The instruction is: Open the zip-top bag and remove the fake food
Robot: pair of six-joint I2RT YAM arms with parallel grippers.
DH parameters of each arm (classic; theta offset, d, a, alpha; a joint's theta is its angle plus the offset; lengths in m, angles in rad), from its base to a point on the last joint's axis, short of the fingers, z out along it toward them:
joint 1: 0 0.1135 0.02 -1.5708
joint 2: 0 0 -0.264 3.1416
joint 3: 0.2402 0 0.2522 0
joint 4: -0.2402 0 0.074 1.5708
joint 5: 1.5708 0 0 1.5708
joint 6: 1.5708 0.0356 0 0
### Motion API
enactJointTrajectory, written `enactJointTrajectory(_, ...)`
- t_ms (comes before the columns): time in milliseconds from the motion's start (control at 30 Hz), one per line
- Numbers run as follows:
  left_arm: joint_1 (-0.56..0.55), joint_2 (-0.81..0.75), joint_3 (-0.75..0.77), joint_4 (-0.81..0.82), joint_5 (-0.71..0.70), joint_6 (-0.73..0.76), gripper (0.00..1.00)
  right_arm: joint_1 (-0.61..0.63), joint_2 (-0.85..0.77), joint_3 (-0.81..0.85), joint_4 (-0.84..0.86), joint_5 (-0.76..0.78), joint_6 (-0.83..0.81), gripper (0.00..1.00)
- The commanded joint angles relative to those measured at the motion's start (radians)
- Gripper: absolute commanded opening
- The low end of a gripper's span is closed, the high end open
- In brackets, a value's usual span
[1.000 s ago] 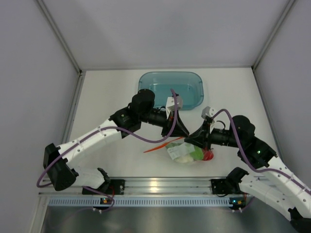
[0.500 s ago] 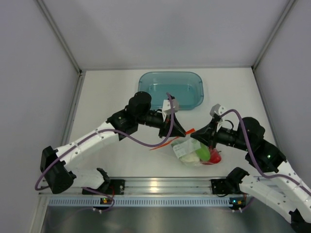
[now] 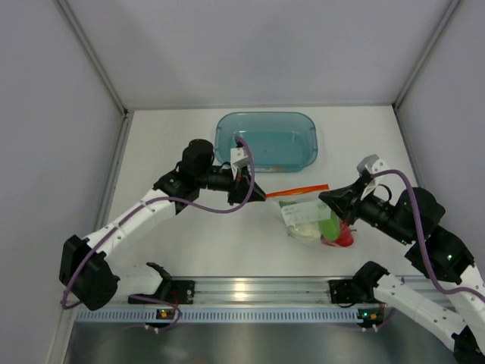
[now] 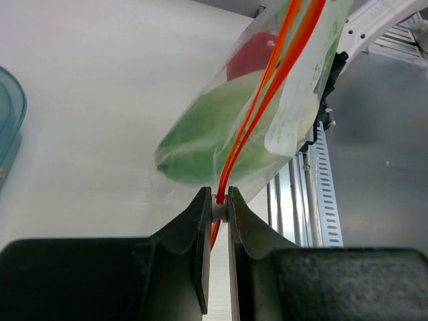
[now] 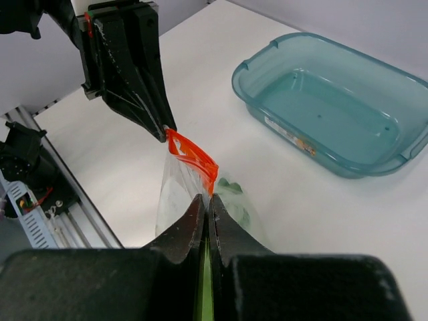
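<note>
The zip-top bag (image 3: 307, 216) hangs above the table, stretched between both grippers, its orange-red zip strip (image 3: 297, 191) pulled taut on top. Inside it the fake food shows: a red pepper (image 3: 345, 239), a green cucumber (image 3: 330, 225) and a pale cabbage (image 3: 301, 230). My left gripper (image 3: 262, 196) is shut on the white slider (image 4: 221, 208) at the strip's left end, and two orange tracks (image 4: 267, 80) run away from it. My right gripper (image 5: 208, 199) is shut on the bag's edge just below the strip's (image 5: 192, 156) other end.
A translucent teal bin (image 3: 267, 140) stands at the back of the white table (image 3: 167, 235); it also shows in the right wrist view as the teal bin (image 5: 334, 100). A metal rail (image 3: 258, 292) runs along the near edge. Grey walls close off the sides and back.
Both grippers have drawn apart, the left going left and back, the right going right. The bag has risen and shifted right, and its orange strip is now stretched straight between them.
</note>
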Motion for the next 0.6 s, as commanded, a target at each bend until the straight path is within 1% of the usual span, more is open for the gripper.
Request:
enactJointTrajectory(0,0.059,-0.037,-0.030,0.001,0.045,0.035,0.00,0.012,-0.017,0.063,-0.002,0.074,0.000,0.00)
enactJointTrajectory(233,0.114,-0.048,-0.074,0.001,0.051,0.050,0.00,0.012,-0.045,0.072,-0.002,0.103,-0.003,0.00)
enactJointTrajectory(433,0.136,-0.058,-0.093,-0.001,0.059,0.059,0.00,0.012,-0.060,0.067,0.000,0.138,0.006,0.00)
enactJointTrajectory(567,0.137,-0.052,-0.085,0.001,0.095,0.049,0.01,0.012,-0.065,0.060,0.001,0.117,0.008,0.00)
